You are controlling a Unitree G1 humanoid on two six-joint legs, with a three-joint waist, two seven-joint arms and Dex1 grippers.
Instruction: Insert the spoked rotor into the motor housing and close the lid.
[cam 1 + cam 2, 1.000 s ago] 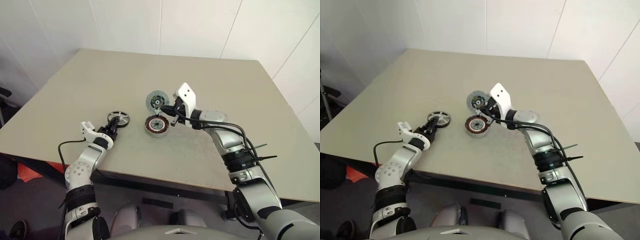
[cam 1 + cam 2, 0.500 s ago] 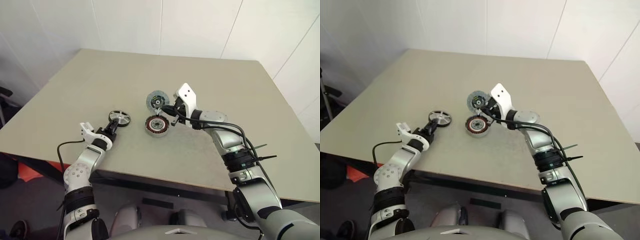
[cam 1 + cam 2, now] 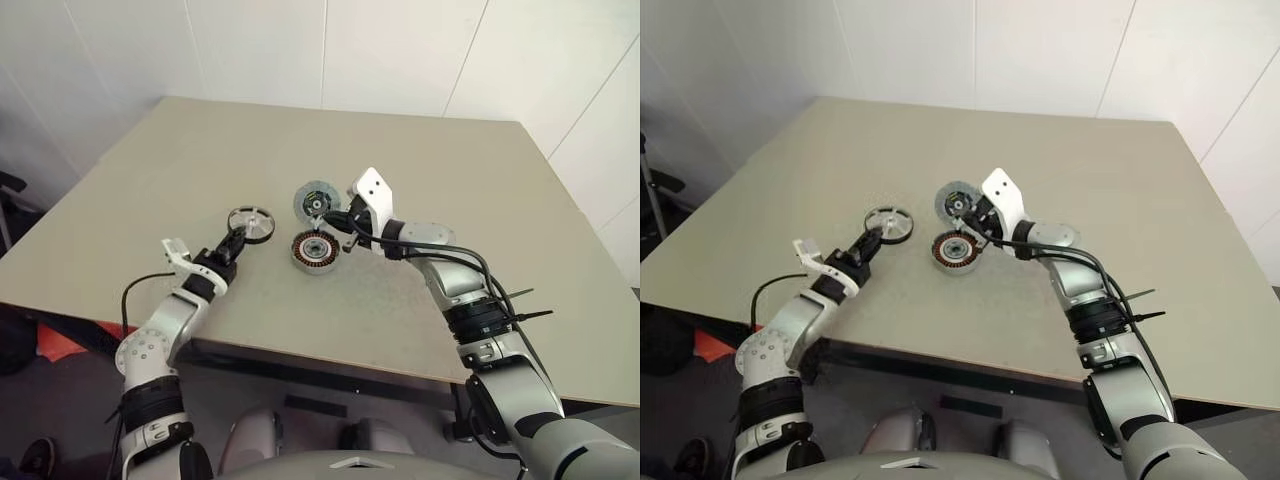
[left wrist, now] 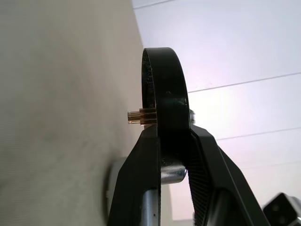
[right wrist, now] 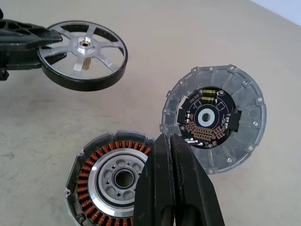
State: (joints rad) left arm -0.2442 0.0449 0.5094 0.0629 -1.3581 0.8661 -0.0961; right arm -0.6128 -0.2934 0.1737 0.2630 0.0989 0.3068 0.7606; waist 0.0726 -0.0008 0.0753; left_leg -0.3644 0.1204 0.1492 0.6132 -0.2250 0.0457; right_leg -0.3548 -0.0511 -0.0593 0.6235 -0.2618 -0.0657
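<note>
— On the left: where's the rotor?
— My left gripper (image 3: 233, 243) pinches the spoked rotor (image 3: 250, 224) by its rim, clear of the table (image 3: 180, 150).
— Middle?
— Motor housing (image 3: 313, 250) flat, windings up. I'd carry the rotor level and centre its shaft over the bore.
— Right?
— My right gripper (image 5: 170, 146), pressed together, above the housing; lid (image 3: 314, 201) tilted just behind it.
</note>
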